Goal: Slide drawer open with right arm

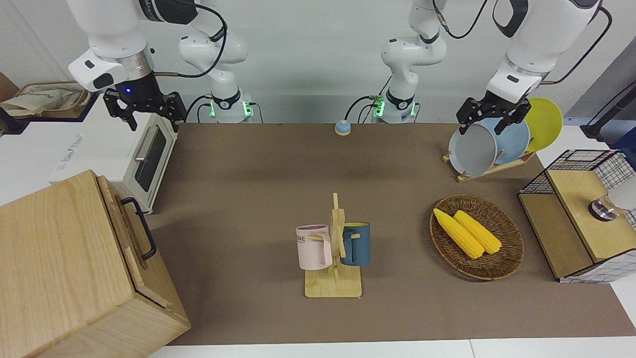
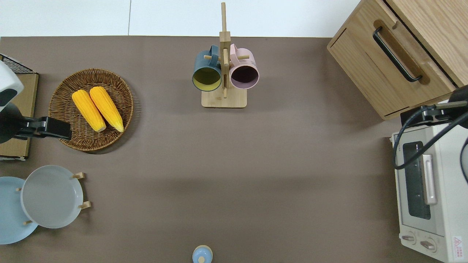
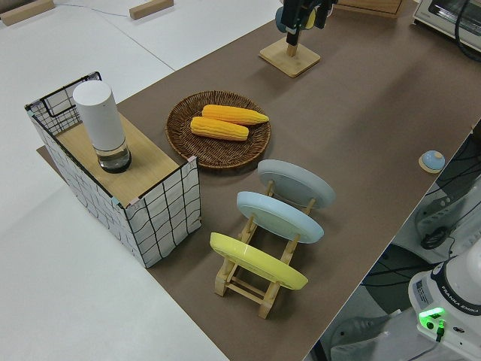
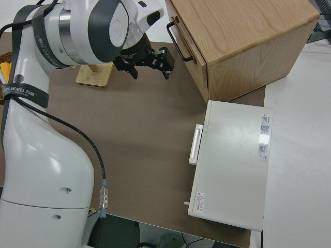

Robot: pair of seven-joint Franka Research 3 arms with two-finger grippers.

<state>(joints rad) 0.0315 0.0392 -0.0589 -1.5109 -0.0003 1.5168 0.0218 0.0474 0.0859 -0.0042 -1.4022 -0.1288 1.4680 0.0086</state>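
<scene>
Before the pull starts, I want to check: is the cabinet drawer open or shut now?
Shut. The drawer front lies flush with the cabinet face in the overhead and front views, and the right claw is not at its handle.

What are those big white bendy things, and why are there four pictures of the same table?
They are two robot arms, each ending in a black two-finger pincher. The four pictures show one moment from four cameras: one facing the robots, one looking straight down, one at each end of the table. The right gripper is open, holds nothing, and hangs up in the air by the white toaster oven. Its job is to pull open the drawer of the wooden cabinet by its black handle. The left gripper is parked, open and holding nothing. Also on the table: two mugs on a stand, corn in a basket and plates in a rack.
</scene>
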